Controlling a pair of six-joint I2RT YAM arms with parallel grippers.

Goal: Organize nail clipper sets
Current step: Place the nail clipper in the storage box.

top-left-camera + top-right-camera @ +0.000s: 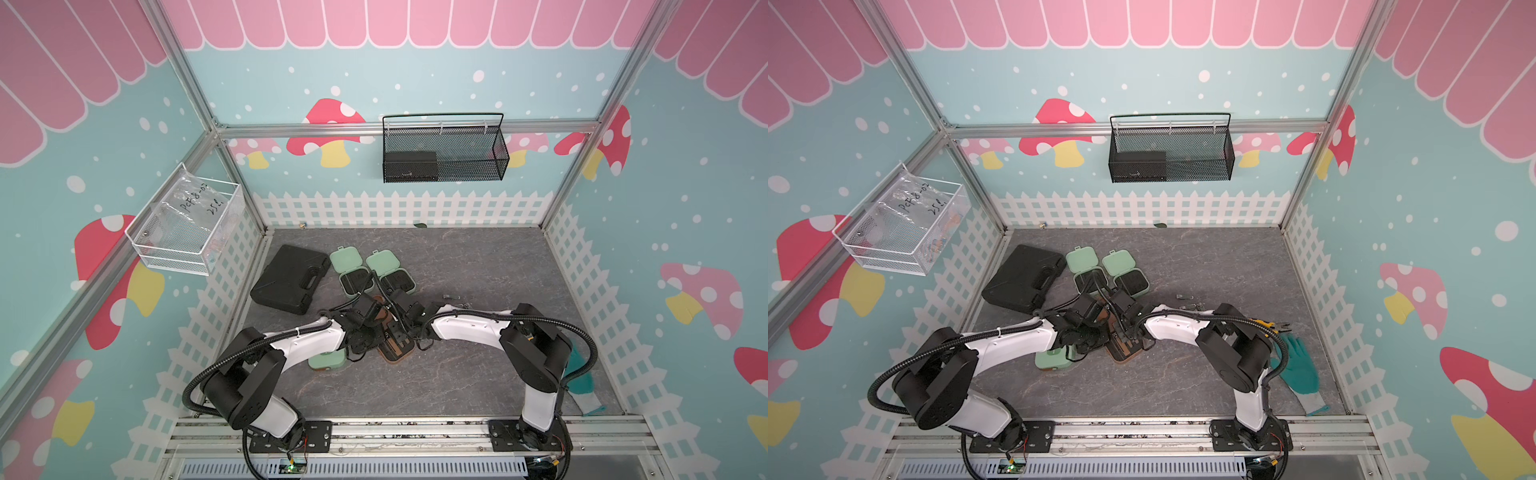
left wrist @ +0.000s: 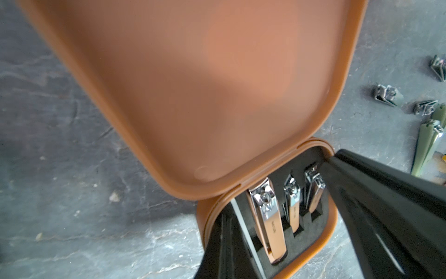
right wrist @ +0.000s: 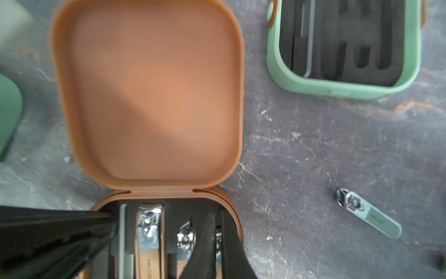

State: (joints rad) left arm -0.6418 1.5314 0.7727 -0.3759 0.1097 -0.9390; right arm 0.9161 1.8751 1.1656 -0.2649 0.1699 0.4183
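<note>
The brown case (image 1: 395,351) lies open mid-table with its lid (image 3: 149,96) folded back. Its black insert holds a large clipper (image 2: 268,217), a middle one (image 2: 293,203) and a small one (image 2: 313,190). My left gripper (image 2: 223,217) is shut, its tip resting on the insert's edge beside a silver file (image 2: 243,232). My right gripper (image 3: 218,217) is nearly closed just above the small clipper in the outer slot. Two open mint cases (image 1: 353,270) (image 1: 388,270) stand behind, and a closed one (image 1: 326,361) lies under my left arm. Loose clippers (image 2: 386,94) (image 3: 369,213) lie to the right.
A large black handled case (image 1: 291,278) lies at the back left. A black mesh basket (image 1: 444,149) hangs on the back wall, a white wire basket (image 1: 187,224) on the left wall. A teal glove (image 1: 1300,365) and pliers (image 1: 1266,324) lie by my right arm.
</note>
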